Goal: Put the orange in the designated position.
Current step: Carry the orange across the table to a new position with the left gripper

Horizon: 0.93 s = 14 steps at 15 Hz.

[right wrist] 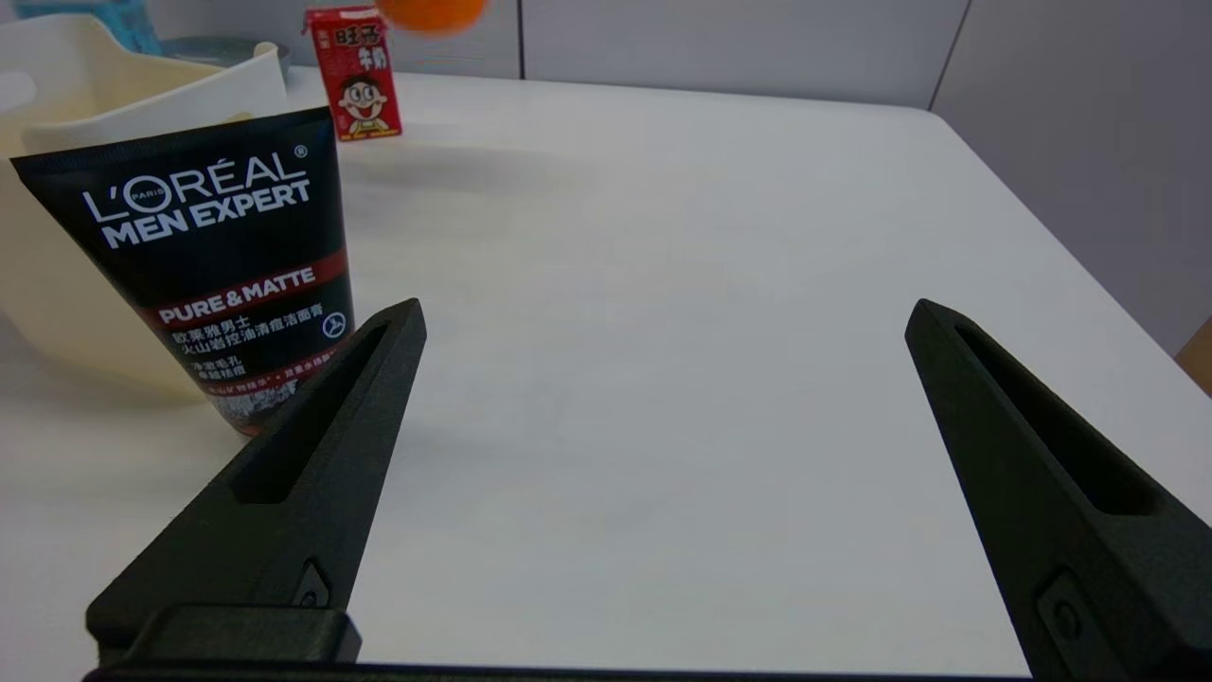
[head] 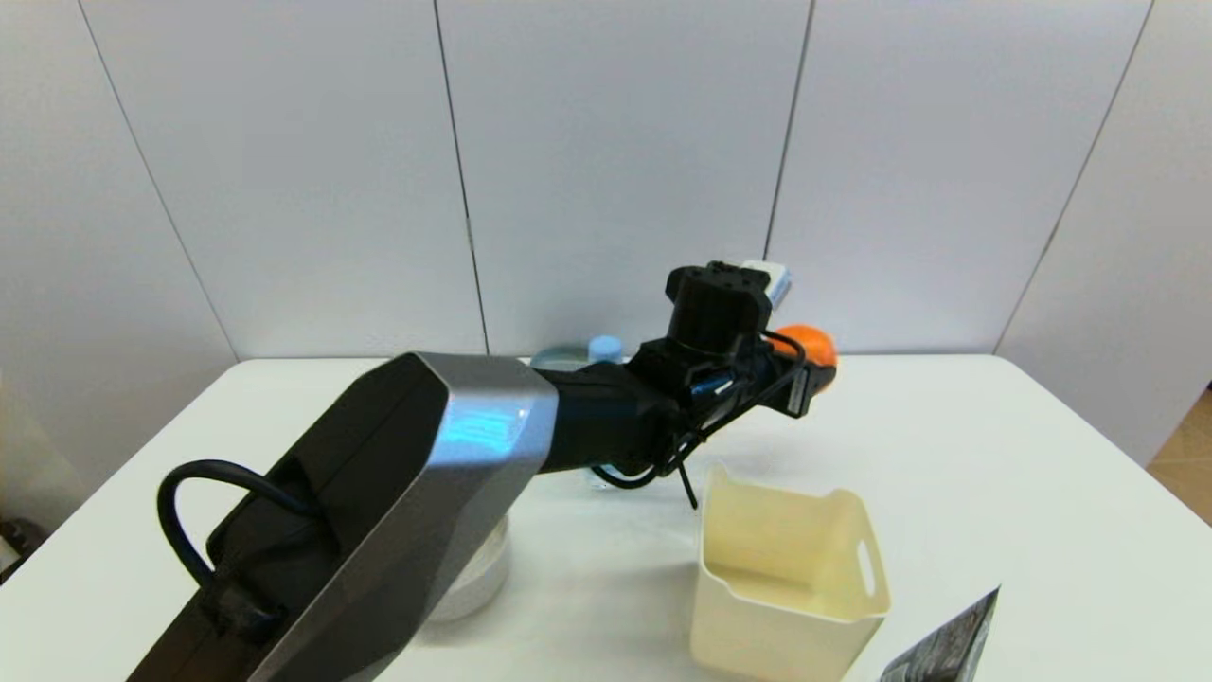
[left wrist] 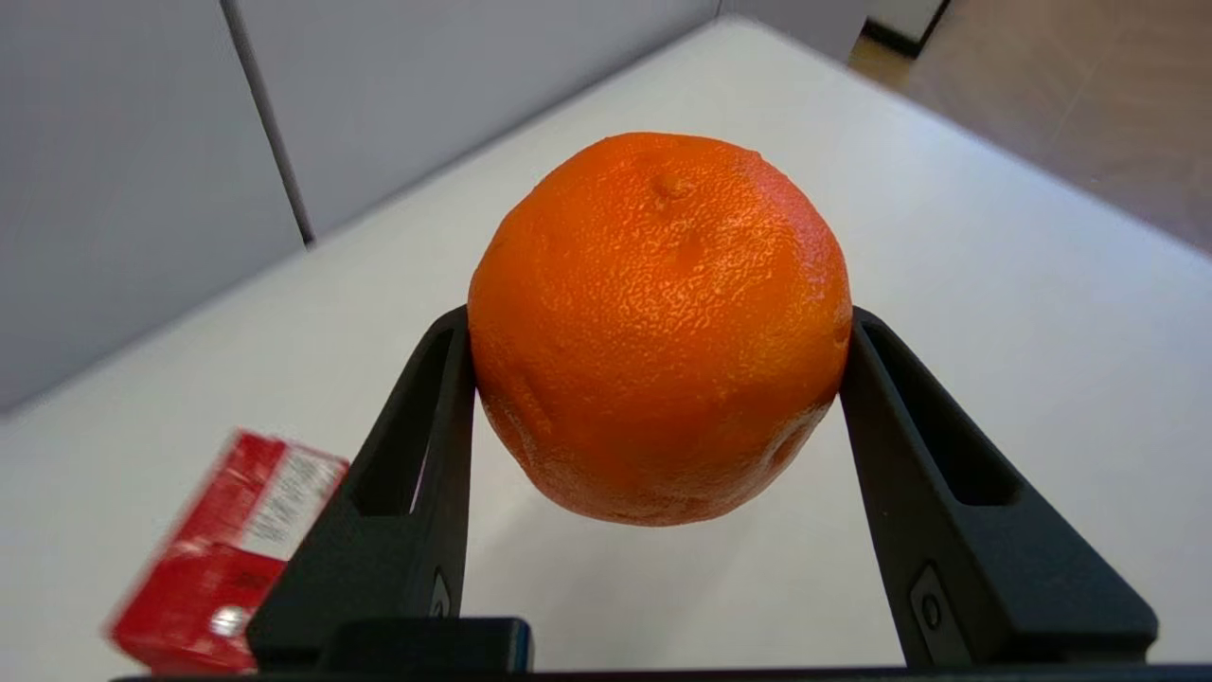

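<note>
The left claw [left wrist: 653, 379] gripped the orange [left wrist: 658, 327] between both fingers, raised above the white counter [left wrist: 947, 284] near a red carton [left wrist: 222, 549]. The right claw [right wrist: 663, 322] hung wide apart beside a black tube [right wrist: 218, 256].

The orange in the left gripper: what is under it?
Under the orange, held in the air by the left gripper, lies bare white table. A red carton stands aside.
</note>
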Each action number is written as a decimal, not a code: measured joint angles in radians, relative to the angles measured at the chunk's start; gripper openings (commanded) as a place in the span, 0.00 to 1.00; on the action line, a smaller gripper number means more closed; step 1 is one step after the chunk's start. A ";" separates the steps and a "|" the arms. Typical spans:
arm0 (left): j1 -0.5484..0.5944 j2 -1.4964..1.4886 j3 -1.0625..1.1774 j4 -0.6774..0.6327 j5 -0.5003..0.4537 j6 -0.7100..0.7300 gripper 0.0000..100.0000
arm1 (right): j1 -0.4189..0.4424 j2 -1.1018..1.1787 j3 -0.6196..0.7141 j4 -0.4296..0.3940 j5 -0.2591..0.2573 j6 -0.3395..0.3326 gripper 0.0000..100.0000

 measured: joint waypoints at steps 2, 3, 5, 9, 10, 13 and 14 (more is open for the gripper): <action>0.002 -0.057 0.000 0.000 0.005 -0.002 0.00 | 0.000 0.000 0.000 0.000 0.000 0.000 1.00; 0.004 -0.087 0.000 -0.001 0.010 -0.003 0.00 | 0.000 0.000 0.000 0.000 0.000 -0.001 1.00; 0.008 -0.154 0.000 0.001 0.030 -0.003 0.00 | 0.000 0.000 0.000 0.000 0.000 0.000 1.00; 0.045 -0.296 0.008 0.008 0.137 0.004 0.00 | 0.000 0.000 0.000 0.000 0.000 0.000 1.00; 0.065 -0.333 0.013 0.016 0.163 0.006 0.00 | 0.000 0.000 0.000 0.000 0.000 0.000 1.00; 0.145 -0.446 0.021 0.092 0.204 0.027 0.00 | 0.000 0.000 0.000 0.000 0.000 0.000 1.00; 0.180 -0.483 0.025 0.130 0.209 0.032 0.00 | 0.000 0.000 0.000 0.000 0.000 0.000 1.00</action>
